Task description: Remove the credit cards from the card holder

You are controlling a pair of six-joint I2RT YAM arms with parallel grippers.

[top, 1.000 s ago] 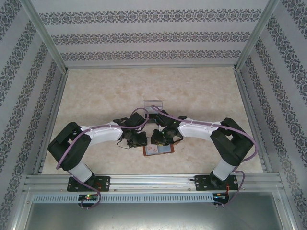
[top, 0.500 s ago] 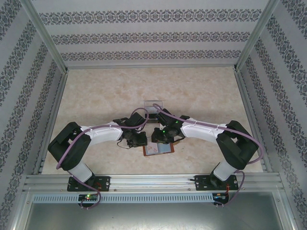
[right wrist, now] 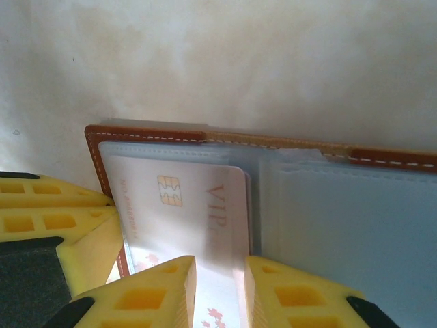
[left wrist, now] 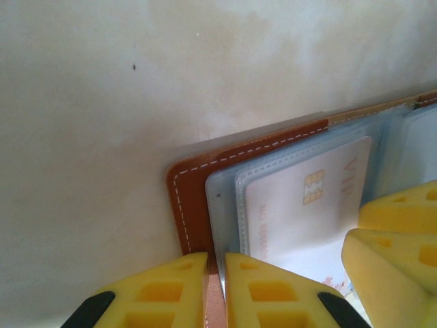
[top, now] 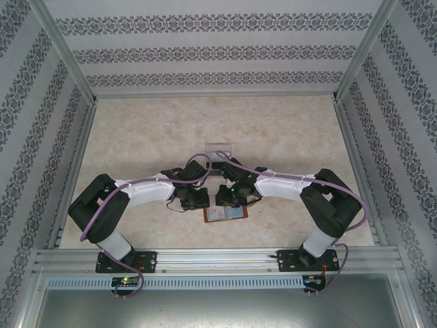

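Right wrist: one card holder [right wrist: 147,133], one credit card [right wrist: 198,205] inside.

Striped damask wallpaper walls [top: 218,55] enclose a pale marbled tabletop [top: 287,130] framed by aluminium rails [top: 218,260].

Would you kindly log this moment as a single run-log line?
card holder: open flat | credit card: in sleeve | left pincer: pinching holder edge | right pincer: slightly open over card
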